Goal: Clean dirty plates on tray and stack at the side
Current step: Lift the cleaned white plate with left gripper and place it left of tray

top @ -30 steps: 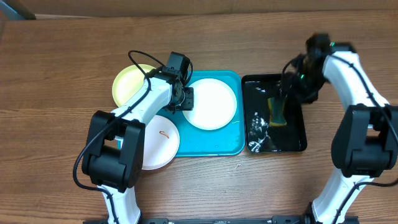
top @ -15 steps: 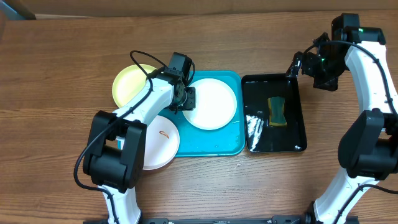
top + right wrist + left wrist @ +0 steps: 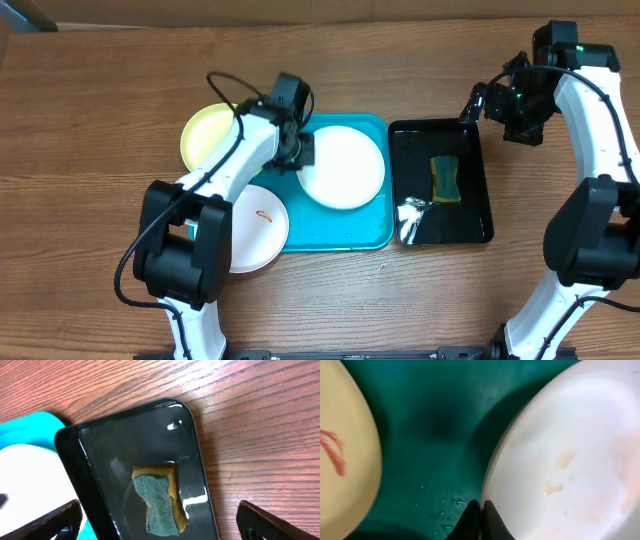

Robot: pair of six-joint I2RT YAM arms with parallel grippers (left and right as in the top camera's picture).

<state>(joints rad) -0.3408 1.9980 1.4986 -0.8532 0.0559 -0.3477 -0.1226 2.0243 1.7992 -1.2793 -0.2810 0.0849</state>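
Where the left arm reaches across the table [image 3: 100,100], the left gripper [image 3: 299,152] sits at the left rim of the white plate [image 3: 345,168]; in the left wrist view its two dark fingertips [image 3: 480,512] are pressed together with no gap, and the rim of the white plate [image 3: 570,460] runs down to the point where they meet, so that the rim appears pinched between them; a dark shadow lies on the tray [image 3: 435,420] beneath that rim.

White plate: lies inside the turquoise tray [image 3: 340,235], towards its far half, and shows faint orange marks on its surface in the wrist view.

Yellow-green plate [image 3: 205,135]: at the tray's far-left corner, partly hidden by the left arm.

Second white plate [image 3: 258,228]: at the tray's near-left corner, bearing an orange-brown smear [image 3: 263,215]; whether it overlaps the tray's rim or merely touches it cannot be told.

Right gripper [image 3: 482,105]: held above the far-right corner of the black tray [image 3: 470,230], its jaws spread wide and holding nothing; in the right wrist view the right gripper [image 3: 160,522] shows one finger at each lower corner, with the black tray [image 3: 110,445] below.

Sponge [image 3: 445,178]: yellow with a green scouring face, lying in the wet black tray, apart from both grippers; also seen at [image 3: 160,500].
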